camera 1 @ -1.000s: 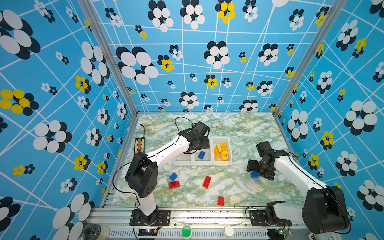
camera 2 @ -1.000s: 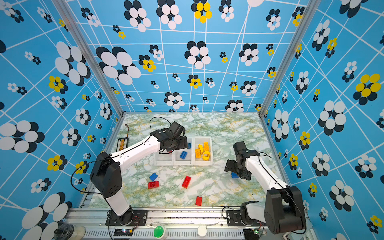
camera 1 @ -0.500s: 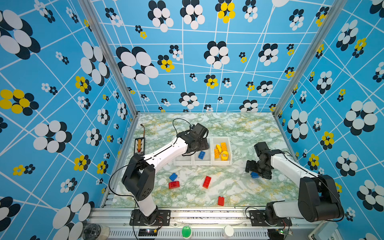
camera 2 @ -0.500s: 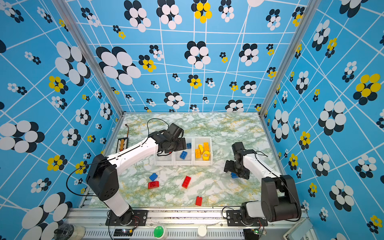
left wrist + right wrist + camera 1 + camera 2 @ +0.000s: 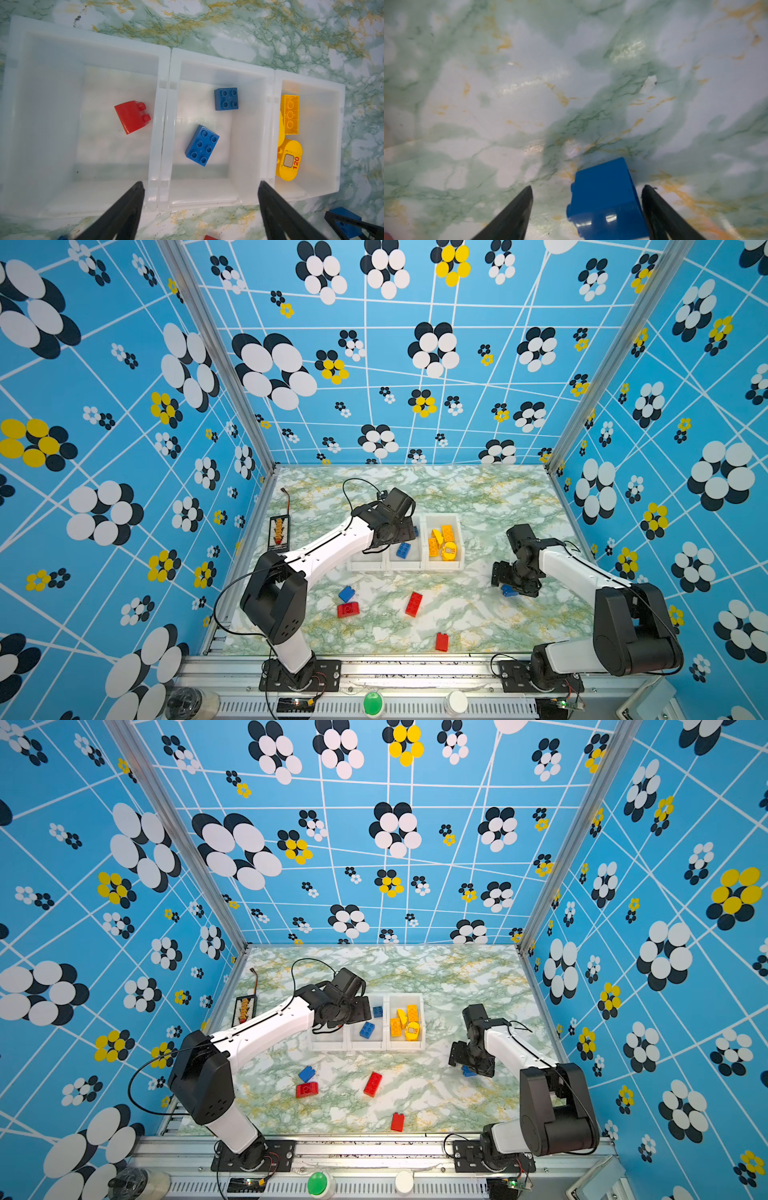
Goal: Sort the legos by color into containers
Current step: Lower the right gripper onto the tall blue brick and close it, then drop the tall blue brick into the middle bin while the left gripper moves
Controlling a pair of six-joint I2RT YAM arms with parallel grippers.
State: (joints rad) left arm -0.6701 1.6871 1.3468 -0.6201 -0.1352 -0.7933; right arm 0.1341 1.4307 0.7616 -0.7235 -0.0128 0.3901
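Three joined white containers (image 5: 405, 569) (image 5: 164, 68) stand mid-table. The left one holds a red lego (image 5: 133, 116), the middle one two blue legos (image 5: 202, 145), the right one several yellow legos (image 5: 289, 160). My left gripper (image 5: 201, 185) (image 5: 399, 526) hovers open and empty above them. On the right, my right gripper (image 5: 587, 186) (image 5: 513, 587) is down at the table, open, straddling a blue lego (image 5: 604, 197) (image 5: 468, 1072); one finger is close beside it, the other stands apart. A blue lego (image 5: 346, 594) and three red legos (image 5: 348, 609) (image 5: 413, 604) (image 5: 441, 642) lie loose in front.
A black-framed board with orange parts (image 5: 278, 531) and its wire lie along the table's left edge. Patterned blue walls close in the left, back and right sides. A metal rail with a green button (image 5: 372, 702) runs along the front.
My right gripper has settled lower over the blue lego and its jaws have narrowed around it. The left arm has hardly moved above the containers.
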